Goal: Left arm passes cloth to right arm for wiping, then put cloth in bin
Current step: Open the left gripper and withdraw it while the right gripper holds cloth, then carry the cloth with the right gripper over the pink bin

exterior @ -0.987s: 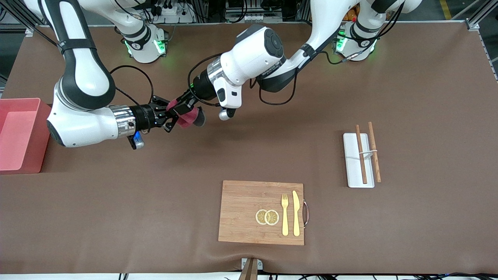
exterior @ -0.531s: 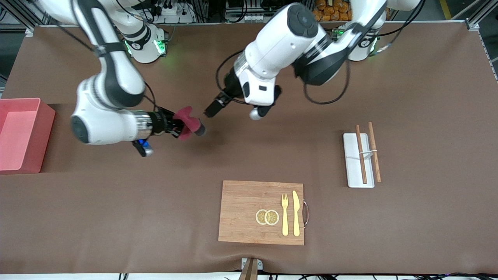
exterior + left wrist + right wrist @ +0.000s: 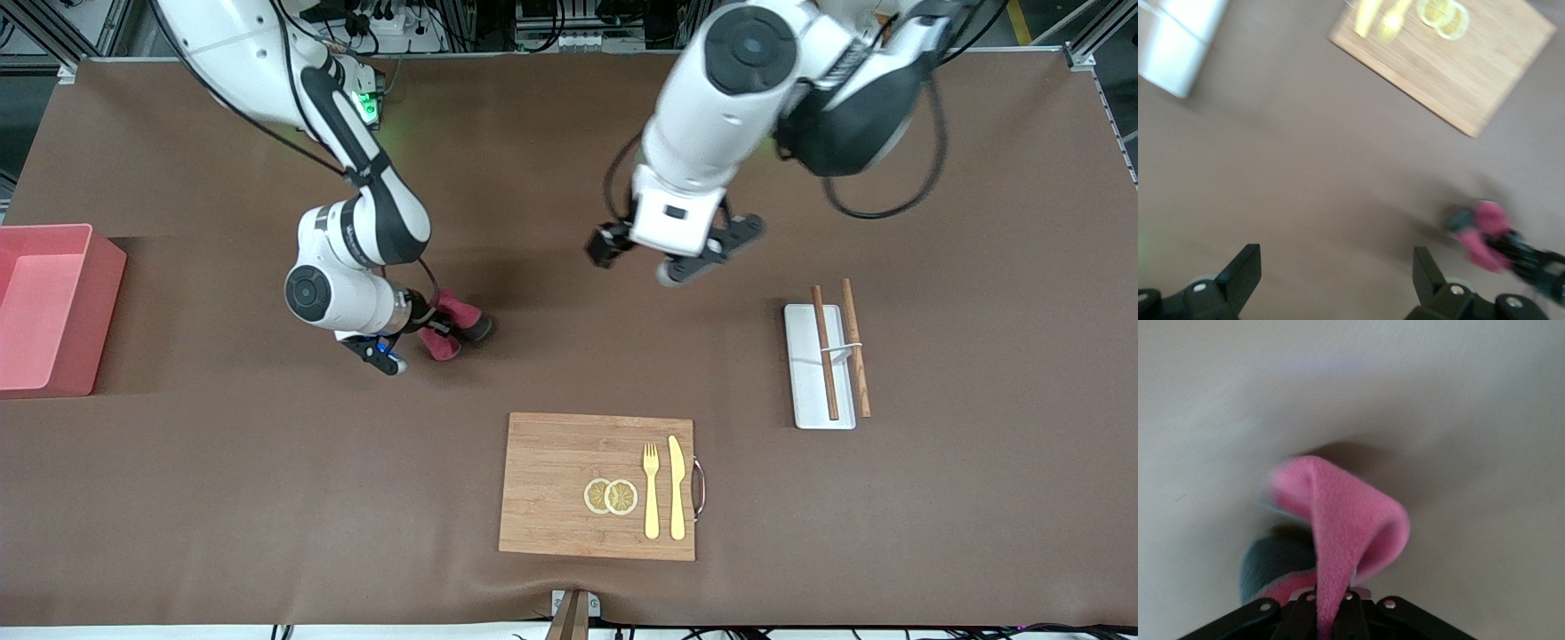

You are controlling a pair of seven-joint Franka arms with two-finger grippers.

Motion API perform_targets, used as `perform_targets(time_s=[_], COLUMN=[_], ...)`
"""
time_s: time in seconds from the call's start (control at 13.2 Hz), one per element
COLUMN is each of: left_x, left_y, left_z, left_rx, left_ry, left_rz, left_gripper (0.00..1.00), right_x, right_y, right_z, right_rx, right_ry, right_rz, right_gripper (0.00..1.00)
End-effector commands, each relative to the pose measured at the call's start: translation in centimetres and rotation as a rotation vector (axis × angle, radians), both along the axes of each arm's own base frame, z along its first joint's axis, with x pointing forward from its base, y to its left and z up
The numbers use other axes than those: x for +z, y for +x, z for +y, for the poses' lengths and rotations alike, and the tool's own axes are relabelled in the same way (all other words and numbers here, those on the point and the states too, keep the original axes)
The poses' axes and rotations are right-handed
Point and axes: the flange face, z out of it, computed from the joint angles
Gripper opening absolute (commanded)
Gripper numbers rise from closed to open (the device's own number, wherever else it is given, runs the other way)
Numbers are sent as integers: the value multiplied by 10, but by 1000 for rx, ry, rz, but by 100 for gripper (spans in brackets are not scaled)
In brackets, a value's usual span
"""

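The crimson cloth (image 3: 459,322) hangs folded from my right gripper (image 3: 427,322), which is shut on it low over the bare brown table. In the right wrist view the cloth (image 3: 1341,520) rises from between the closed fingers of the right gripper (image 3: 1332,613), with its dark grey underside showing. My left gripper (image 3: 607,251) is open and empty, up over the table toward the left arm's end. In the left wrist view its fingers (image 3: 1238,275) stand wide apart, with the cloth (image 3: 1486,233) farther off. The pink bin (image 3: 44,233) stands at the right arm's end of the table.
A wooden board (image 3: 551,484) with lemon slices, a fork and a knife lies nearer the front camera than the cloth. A white tray (image 3: 805,373) with chopsticks lies toward the left arm's end.
The left gripper let go of the cloth and drew away toward the left arm's end. The right gripper lowered the cloth toward the table.
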Motion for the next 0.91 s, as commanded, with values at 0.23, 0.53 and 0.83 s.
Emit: perform_targets(time_s=[0.23, 0.53, 0.83], left_x=[35, 68, 87], left_y=[10, 19, 26], left_z=[101, 166, 230], left_rx=[-294, -409, -443], left_ry=[138, 134, 122], left_rz=[-9, -29, -29], left_gripper=[100, 100, 100], right_x=[-9, 20, 71], right_y=[18, 20, 27], right_z=[-191, -336, -436], right_rx=[362, 579, 743], right_ry=[-38, -68, -201], right_rz=[-97, -152, -144], right_gripper=[0, 0, 0])
